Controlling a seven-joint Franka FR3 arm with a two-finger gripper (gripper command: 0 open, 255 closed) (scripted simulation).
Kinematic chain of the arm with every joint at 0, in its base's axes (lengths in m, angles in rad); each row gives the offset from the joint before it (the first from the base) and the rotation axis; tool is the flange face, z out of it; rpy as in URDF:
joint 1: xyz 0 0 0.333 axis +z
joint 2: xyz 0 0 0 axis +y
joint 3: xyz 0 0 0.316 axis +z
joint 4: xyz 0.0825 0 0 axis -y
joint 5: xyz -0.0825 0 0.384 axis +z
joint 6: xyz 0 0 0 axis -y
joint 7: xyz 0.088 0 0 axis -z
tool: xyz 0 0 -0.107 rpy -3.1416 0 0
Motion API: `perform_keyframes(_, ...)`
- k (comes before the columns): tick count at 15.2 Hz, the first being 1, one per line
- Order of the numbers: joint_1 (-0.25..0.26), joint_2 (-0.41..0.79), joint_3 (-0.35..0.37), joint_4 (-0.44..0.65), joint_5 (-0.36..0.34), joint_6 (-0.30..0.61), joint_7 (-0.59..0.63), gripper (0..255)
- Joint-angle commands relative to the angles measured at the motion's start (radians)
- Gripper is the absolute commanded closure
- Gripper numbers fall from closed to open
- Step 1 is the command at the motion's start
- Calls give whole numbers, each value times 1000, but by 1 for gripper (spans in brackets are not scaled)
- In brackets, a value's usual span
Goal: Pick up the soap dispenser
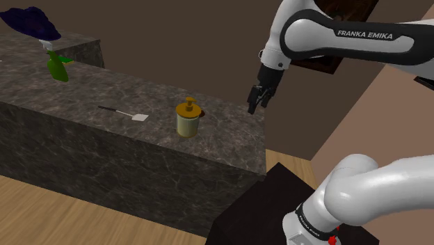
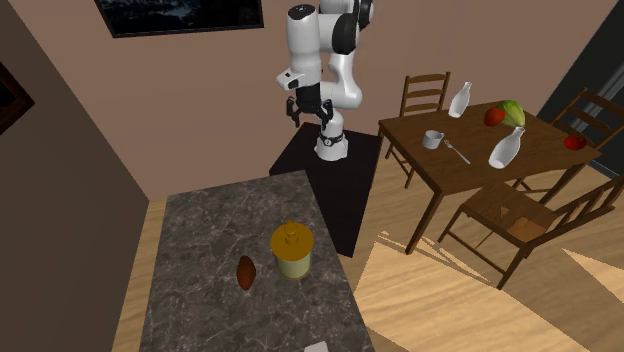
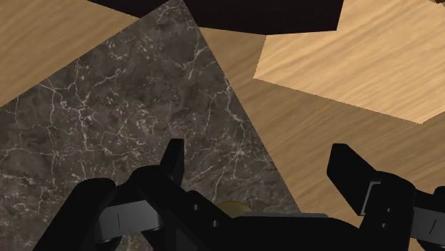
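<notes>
— Well, nearest first: state of the gripper (image 3: 258,153)?
— Open, fingers (image 3: 173,153) set well apart, clasping nothing.
— And right under it?
— Dark veined counter (image 3: 128,121), its end edge just below; wood floor (image 3: 342,78) beside that.
— Whereabouts of the dispenser (image 1: 188,118)?
— On that same counter, lower than the gripper and farther out from the stand (image 1: 278,191). Well apart, nowhere near touching. Probably calls for a reach forward and down along the counter.
— Long axis?
— Upright. Squat yellowish body, brown pump on top. Best taken from the sides, judging by that, with the jaws spread past the body.
— Anything beyond it?
— Farther still from the gripper, a thin spatula-like tool (image 1: 125,111) lying flat, then a green vase (image 1: 57,67) with dark flowers.
— Any writing to read?
— "FRANKA EMIKA" on the arm (image 1: 365,33), above and behind the gripper. None legible on the dispenser.
</notes>
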State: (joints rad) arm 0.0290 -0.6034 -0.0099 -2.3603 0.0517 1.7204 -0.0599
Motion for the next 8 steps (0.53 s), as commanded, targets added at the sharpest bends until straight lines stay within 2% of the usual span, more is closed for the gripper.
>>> perform_keyframes(1,2,75,5,30,4,49,6,0)
perform_keyframes(8,12,345,26,194,13,167,35,0)
